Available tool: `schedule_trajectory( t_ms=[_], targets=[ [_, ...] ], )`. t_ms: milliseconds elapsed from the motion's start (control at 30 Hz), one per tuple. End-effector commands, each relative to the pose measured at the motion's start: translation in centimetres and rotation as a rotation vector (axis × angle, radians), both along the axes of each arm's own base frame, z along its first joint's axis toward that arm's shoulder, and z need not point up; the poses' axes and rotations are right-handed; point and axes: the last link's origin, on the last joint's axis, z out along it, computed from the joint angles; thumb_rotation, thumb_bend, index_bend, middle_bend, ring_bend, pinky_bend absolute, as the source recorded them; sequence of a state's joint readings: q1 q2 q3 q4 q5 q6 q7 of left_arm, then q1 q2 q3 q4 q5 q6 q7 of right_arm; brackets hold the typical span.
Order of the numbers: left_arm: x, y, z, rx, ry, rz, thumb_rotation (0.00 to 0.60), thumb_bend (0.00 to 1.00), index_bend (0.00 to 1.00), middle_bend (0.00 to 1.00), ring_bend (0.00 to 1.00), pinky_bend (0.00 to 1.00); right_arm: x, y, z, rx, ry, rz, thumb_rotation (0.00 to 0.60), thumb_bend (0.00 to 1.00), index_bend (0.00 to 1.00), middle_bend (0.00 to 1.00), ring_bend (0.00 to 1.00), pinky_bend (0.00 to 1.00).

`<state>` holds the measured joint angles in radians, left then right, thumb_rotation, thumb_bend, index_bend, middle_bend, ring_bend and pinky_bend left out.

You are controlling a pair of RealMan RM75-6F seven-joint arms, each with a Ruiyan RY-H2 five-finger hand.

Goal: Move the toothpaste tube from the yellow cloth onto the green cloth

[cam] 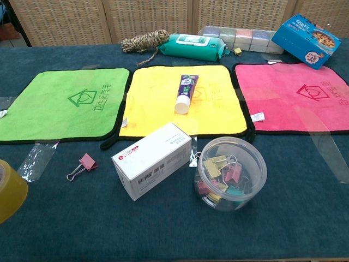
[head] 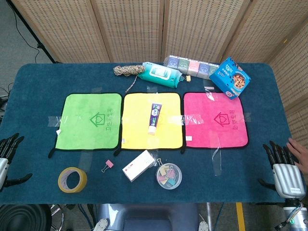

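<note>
A purple toothpaste tube (head: 154, 117) (cam: 186, 93) with a white cap lies in the middle of the yellow cloth (head: 139, 130) (cam: 212, 112), cap toward me. The green cloth (head: 89, 120) (cam: 65, 103) lies flat just left of it with nothing on it. My left hand (head: 6, 154) hangs at the table's left edge, fingers spread, holding nothing. At the right edge my right hand (head: 284, 168) is likewise open, fingers apart, far from the tube. Neither hand shows in the chest view.
A pink cloth (head: 216, 120) lies right of the yellow one. In front sit a white box (cam: 152, 159), a tub of binder clips (cam: 230, 173), a loose pink clip (cam: 84, 164) and a tape roll (head: 72, 179). Rope (head: 127, 70), wipes (head: 162, 74) and a cookie box (head: 230, 78) line the back.
</note>
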<state>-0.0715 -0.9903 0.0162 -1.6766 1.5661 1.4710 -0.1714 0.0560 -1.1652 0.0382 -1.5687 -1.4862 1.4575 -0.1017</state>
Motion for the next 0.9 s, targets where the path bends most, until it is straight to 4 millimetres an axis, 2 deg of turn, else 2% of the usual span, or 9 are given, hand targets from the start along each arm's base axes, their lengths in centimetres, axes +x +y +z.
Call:
schedule_trajectory(
  t_ms=[33,333,467,633,700,767,867,900],
  targets=[
    [0.0,0.0,0.0,0.001,0.0,0.0,0.6,0.0,0.0,0.0,0.0,0.0,0.0,0.0,0.0,0.001,0.0,0.002,0.6,0.0,0.0,0.0,0.0,0.0],
    [0.1,0.0,-0.1,0.003,0.0,-0.01,0.6,0.0,0.0,0.0,0.0,0.0,0.2,0.0,0.1,-0.002,-0.007,0.007,0.6,0.0,0.0,0.0,0.0,0.0],
    [0.4,1.1,-0.2,-0.01,0.002,-0.046,0.6,0.0,0.0,0.0,0.0,0.0,0.2,0.0,0.2,-0.005,-0.006,0.007,0.6,0.0,0.0,0.0,0.0,0.0],
    [1.9,5.0,-0.2,-0.074,0.073,-0.189,0.6,0.0,0.0,0.0,0.0,0.0,0.5,-0.1,0.1,-0.001,-0.016,0.012,0.6,0.0,0.0,0.0,0.0,0.0],
    [3.8,7.7,-0.5,-0.15,0.119,-0.294,0.6,0.0,0.0,0.0,0.0,0.0,0.6,-0.1,0.2,-0.001,-0.018,0.01,0.6,0.0,0.0,0.0,0.0,0.0],
    [5.2,9.7,-0.9,-0.207,0.154,-0.353,0.6,0.0,0.0,0.0,0.0,0.0,0.6,-0.2,0.2,0.0,-0.019,0.004,0.6,0.0,0.0,0.0,0.0,0.0],
    [7.1,11.6,-1.9,-0.282,0.191,-0.422,0.6,0.0,0.0,0.0,0.0,0.0,0.5,-0.3,0.3,-0.002,-0.02,-0.006,0.6,0.0,0.0,0.0,0.0,0.0],
    [8.3,12.5,-2.6,-0.315,0.203,-0.463,0.6,0.0,0.0,0.0,0.0,0.0,0.4,-0.4,0.3,-0.003,-0.02,-0.013,0.6,0.0,0.0,0.0,0.0,0.0]
  ],
)
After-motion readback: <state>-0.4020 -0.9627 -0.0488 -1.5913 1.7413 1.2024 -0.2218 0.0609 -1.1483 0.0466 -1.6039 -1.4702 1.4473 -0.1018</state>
